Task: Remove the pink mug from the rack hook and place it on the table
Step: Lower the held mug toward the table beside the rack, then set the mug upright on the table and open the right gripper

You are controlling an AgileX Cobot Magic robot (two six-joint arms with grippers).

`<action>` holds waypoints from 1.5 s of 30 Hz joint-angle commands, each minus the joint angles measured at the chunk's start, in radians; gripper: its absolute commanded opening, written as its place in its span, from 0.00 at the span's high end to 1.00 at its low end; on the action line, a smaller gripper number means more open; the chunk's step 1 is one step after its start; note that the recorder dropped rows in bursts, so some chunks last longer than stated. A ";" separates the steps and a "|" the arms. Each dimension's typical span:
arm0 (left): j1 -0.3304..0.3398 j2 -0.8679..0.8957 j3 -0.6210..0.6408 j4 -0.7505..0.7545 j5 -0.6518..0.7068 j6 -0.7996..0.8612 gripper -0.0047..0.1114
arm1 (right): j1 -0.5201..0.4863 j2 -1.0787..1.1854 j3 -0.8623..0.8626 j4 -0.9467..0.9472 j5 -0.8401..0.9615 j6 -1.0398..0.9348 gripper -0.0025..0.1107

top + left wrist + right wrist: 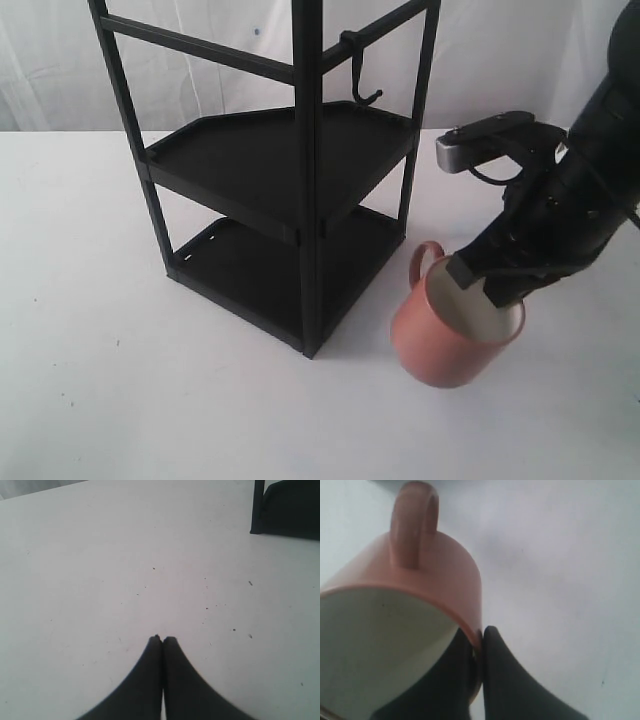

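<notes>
The pink mug (447, 345) is tilted just right of the black rack, its handle (424, 258) pointing toward the rack and its cream inside showing. My right gripper (487, 285) is shut on the mug's rim, one finger inside and one outside; the right wrist view shows the rim (475, 630) pinched between the fingers (479, 637). Whether the mug's base touches the white table (150, 400) I cannot tell. The rack hook (362, 75) hangs bare from the top bar. My left gripper (162, 639) is shut with nothing in it, over bare table.
The tall black two-shelf rack (280, 170) stands mid-table, its front corner post (310, 330) close to the mug's left side. A rack foot (257, 510) shows in the left wrist view. White table spreads left of and in front of the rack.
</notes>
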State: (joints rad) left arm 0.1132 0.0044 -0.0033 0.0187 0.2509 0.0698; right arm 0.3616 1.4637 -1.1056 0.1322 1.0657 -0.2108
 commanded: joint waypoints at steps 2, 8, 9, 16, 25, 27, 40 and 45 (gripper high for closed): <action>0.002 -0.004 0.003 0.001 0.005 -0.002 0.96 | -0.002 -0.001 -0.010 0.048 -0.115 0.013 0.98; 0.002 -0.004 0.003 0.001 0.005 -0.002 0.96 | -0.002 0.004 -0.010 0.098 -0.097 -0.005 0.98; 0.002 -0.004 0.003 0.001 0.005 -0.002 0.96 | -0.002 0.006 -0.010 0.096 -0.103 -0.005 0.98; 0.002 -0.004 0.003 0.001 0.005 -0.002 0.96 | -0.002 0.064 -0.010 0.092 -0.122 -0.005 0.98; 0.002 -0.004 0.003 0.001 0.005 -0.002 0.96 | -0.002 0.150 -0.010 0.072 -0.227 -0.017 0.98; 0.002 -0.004 0.003 0.001 0.005 -0.002 0.96 | -0.002 0.164 -0.010 0.072 -0.241 -0.015 0.98; 0.002 -0.004 0.003 0.001 0.005 -0.002 0.96 | 0.048 0.181 -0.030 -0.210 -0.133 0.249 0.98; 0.002 -0.004 0.003 0.001 0.005 -0.002 0.96 | 0.131 0.181 -0.045 -0.287 -0.122 0.294 0.98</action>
State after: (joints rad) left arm 0.1132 0.0044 -0.0033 0.0187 0.2509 0.0698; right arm 0.4480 1.6486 -1.1406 -0.1241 0.9411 0.0541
